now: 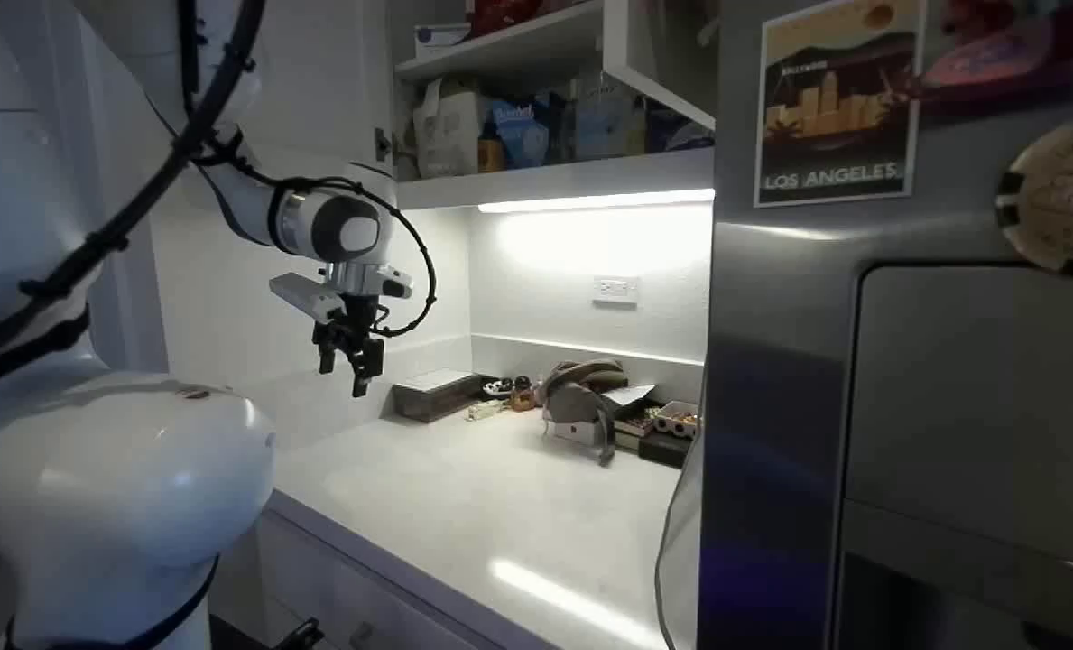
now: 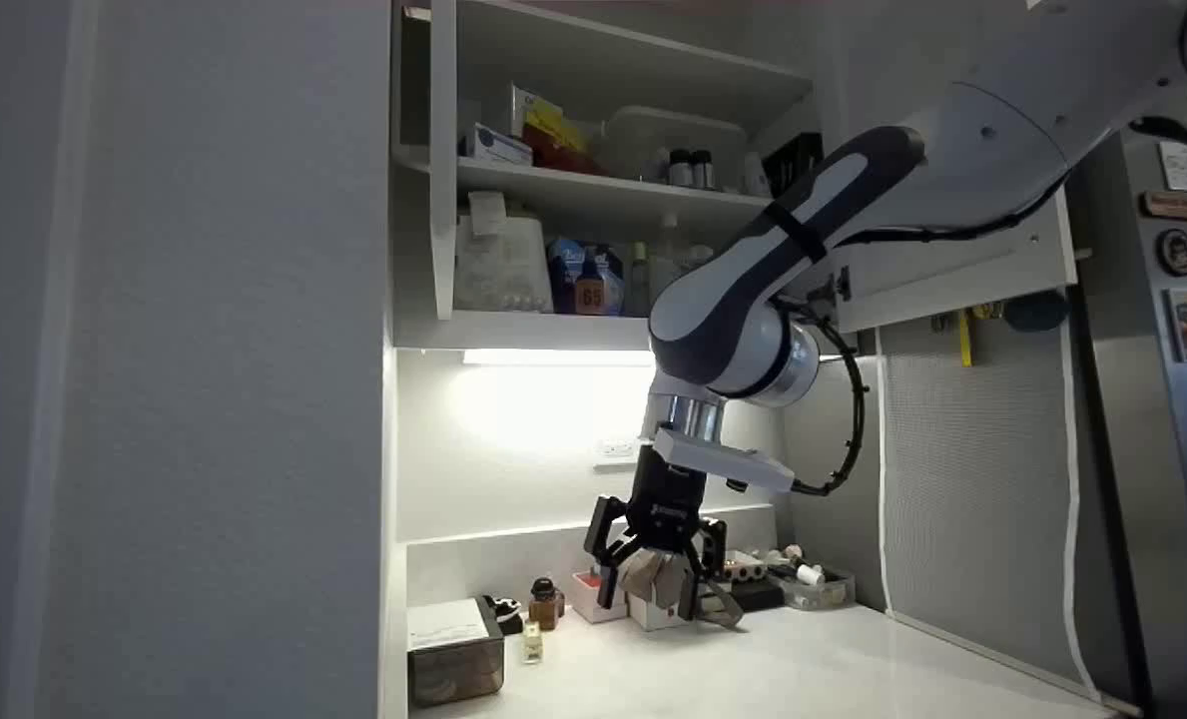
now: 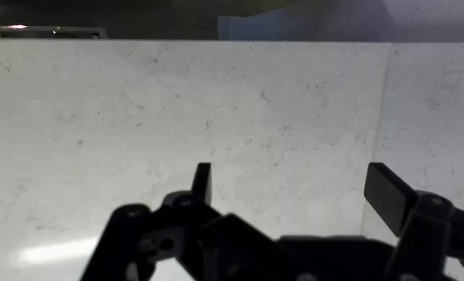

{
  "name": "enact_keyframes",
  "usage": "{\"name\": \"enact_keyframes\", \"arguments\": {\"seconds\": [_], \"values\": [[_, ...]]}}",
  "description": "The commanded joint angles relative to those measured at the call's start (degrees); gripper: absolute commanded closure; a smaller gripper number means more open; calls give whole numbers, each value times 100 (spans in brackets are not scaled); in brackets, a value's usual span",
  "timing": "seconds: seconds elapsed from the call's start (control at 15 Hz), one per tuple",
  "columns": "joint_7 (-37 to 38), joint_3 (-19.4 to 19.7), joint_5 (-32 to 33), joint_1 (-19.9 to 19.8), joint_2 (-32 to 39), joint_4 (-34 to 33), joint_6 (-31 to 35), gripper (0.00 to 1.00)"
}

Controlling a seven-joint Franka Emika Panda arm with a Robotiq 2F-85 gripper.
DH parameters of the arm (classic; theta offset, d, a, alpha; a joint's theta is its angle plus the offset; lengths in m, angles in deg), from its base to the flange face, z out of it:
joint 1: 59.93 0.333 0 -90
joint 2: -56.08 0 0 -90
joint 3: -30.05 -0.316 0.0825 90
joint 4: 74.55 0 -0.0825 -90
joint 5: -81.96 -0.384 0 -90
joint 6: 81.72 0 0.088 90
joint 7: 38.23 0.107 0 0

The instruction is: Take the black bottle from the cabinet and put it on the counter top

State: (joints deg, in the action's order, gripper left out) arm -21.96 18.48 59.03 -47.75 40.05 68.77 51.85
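Claw: parted, nothing held. Dark bottle, presumed wanted, is found upright in cabinet, higher than the claw, leftward in an exterior view.

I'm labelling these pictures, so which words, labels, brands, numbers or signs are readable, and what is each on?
"LOS ANGELES": poster on the fridge.
"HOLLYWOOD", faint: same poster.
"65": orange-labelled bottle in the cabinet, lower shelf.
Too small or blurred to read: the blue bag, the round disc, the lettering on the pincer, and all other print.
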Motion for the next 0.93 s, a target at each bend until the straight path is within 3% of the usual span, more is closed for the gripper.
{"name": "enact_keyframes", "arguments": {"seconds": [0.0, 0.47, 0.87], "values": [[2, 0, 3, -3, -2, -6, -11, 0], [14, -12, 87, -26, -26, -55, 17, 0], [580, -100, 1490, -408, -440, -552, -62, 0]]}}
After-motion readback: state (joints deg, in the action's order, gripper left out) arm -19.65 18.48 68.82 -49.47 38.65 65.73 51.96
